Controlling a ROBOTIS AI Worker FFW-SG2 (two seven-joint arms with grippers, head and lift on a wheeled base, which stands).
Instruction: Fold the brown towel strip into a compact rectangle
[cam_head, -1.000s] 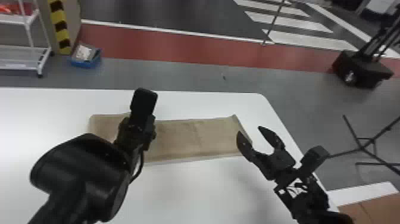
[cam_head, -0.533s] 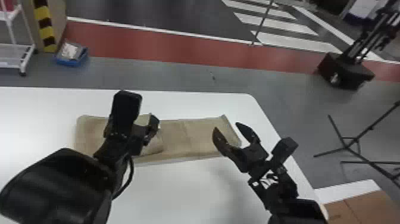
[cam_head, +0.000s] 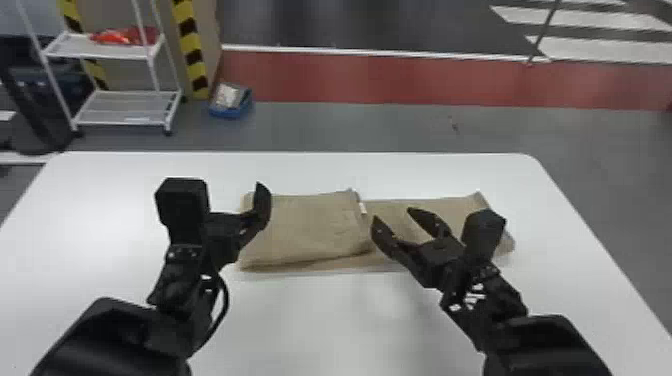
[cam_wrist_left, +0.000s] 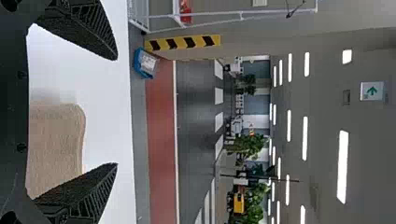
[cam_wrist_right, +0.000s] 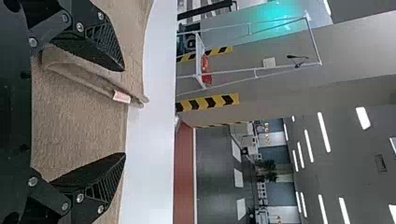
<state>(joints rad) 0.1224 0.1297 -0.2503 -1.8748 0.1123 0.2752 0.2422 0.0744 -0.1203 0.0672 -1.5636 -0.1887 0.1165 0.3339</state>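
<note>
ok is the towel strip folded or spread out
Partly folded: the towel strip is doubled over on the left, with a raised edge mid-strip; its right part extends beyond.

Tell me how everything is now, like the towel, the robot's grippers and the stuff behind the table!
Brown towel strip: half-folded, doubled over on the robot's left, flatter on the right.
Towel's tag: sticking out at an edge.
Left gripper: fingers open, empty.
Right gripper: fingers open, empty.
White rack: standing, something red on its upper shelf.
Blue box: on the floor, something pale in it.
</note>
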